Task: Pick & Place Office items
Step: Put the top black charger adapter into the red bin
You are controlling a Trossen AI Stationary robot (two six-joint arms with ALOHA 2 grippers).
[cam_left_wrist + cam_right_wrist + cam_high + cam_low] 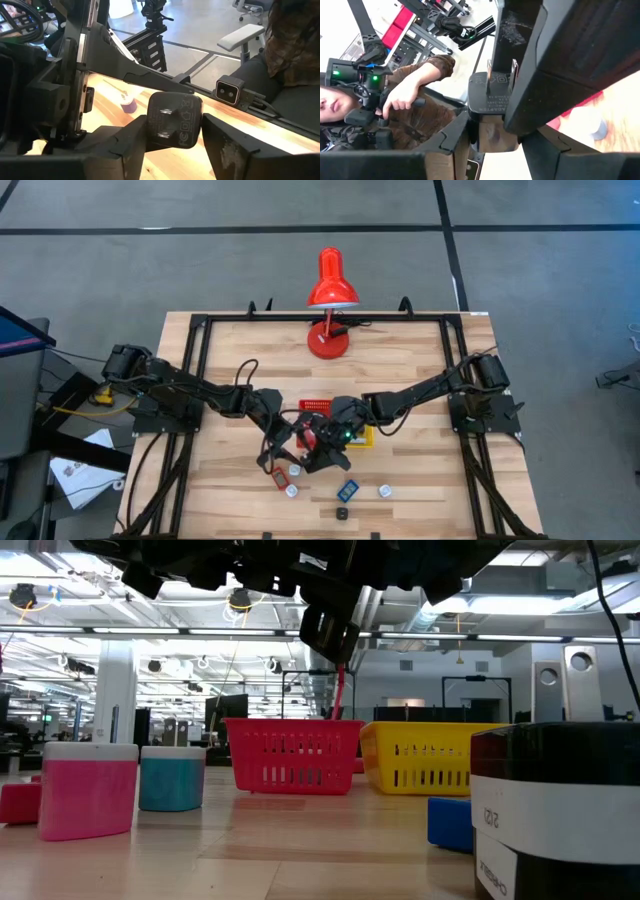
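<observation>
Over mid-table: left gripper [172, 140] and right gripper [495, 127] both clamp one black plug adapter [174, 119], lifted.
Wrist views: prongs and a seated person [412, 95].
Table [420, 370]: red tray [292, 755], yellow tray [425, 758]; near edge: small office items [347, 490].
Far edge: red lamp [330, 285].

Wooden table [420, 370], black frame round the edges. Red desk lamp [329, 330] at 12 o'clock. Red basket [315, 405] and yellow basket [362, 437] near center. Small office items [347, 490] scattered toward 6 o'clock: blue, white, black pieces.
</observation>
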